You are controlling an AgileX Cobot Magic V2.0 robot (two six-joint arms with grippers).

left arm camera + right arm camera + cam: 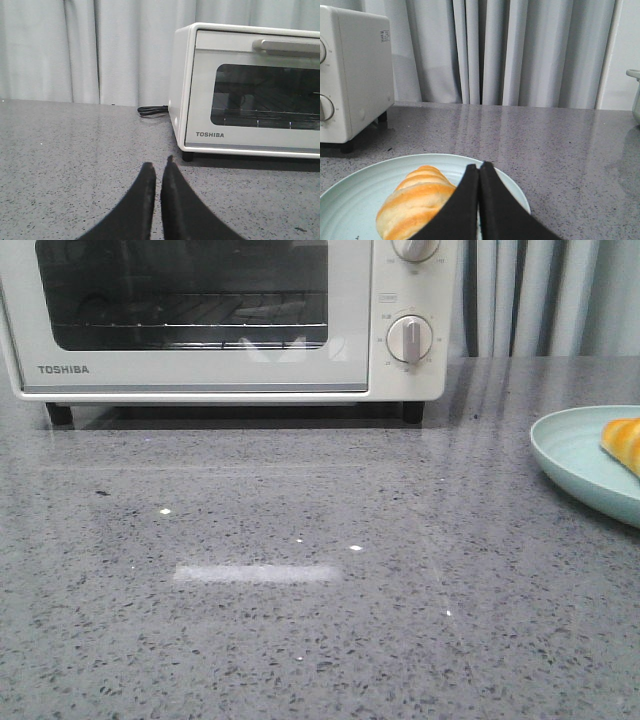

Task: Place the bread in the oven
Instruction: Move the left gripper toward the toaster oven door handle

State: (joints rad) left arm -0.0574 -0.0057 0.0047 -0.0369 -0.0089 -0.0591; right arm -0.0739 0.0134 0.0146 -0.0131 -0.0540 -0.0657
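Note:
The cream-white TOSHIBA oven (200,315) stands at the back left of the table with its glass door closed; it also shows in the left wrist view (250,90) and partly in the right wrist view (350,75). The golden-orange striped bread (415,202) lies on a pale green plate (365,185); the front view shows its end (622,443) at the right edge. My right gripper (479,167) is shut and empty, above the plate beside the bread. My left gripper (159,164) is shut and empty, low over the table in front of the oven's left corner. Neither gripper shows in the front view.
The plate (575,455) sits at the front view's right edge. A black power cord (152,110) lies beside the oven. Grey curtains (520,50) hang behind the speckled grey table (300,590). A pale container's edge (635,95) shows at the far side.

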